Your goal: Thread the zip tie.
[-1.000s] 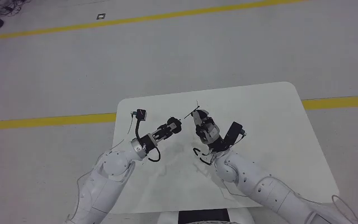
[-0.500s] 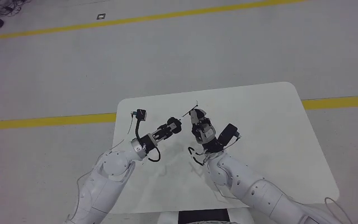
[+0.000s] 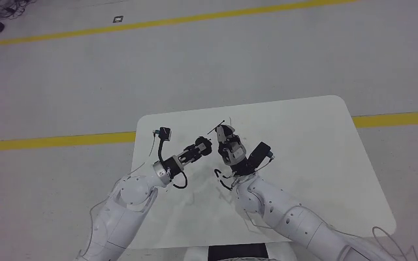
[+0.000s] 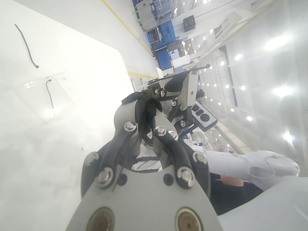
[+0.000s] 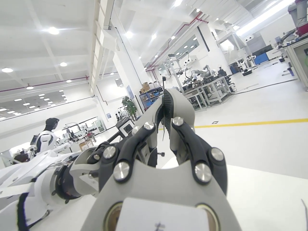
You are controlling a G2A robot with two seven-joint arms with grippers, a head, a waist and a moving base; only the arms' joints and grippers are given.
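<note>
Over the white table point(image 3: 313, 143), my two grippers meet tip to tip. My right gripper point(image 3: 223, 134) is shut on a thin black zip tie point(image 3: 216, 127), whose free end sticks out past its fingers point(image 5: 163, 80). In the left wrist view that tie point(image 4: 201, 67) runs through the right gripper toward my left fingertips. My left gripper point(image 4: 146, 100) is shut on a black zip tie strand point(image 4: 142, 131) that trails back between its fingers. I cannot tell whether both hold the same tie. In the top view the left gripper point(image 3: 204, 147) sits just beside the right one.
A spare black zip tie point(image 4: 26, 46) lies flat on the table beyond my left gripper. Closer in, a clear plastic sheet point(image 4: 60, 82) carries a short black tie point(image 4: 49, 96). The table's right half offers free room.
My right gripper has shifted left with its zip tie, closing the gap to the left gripper. The left arm has stayed still.
</note>
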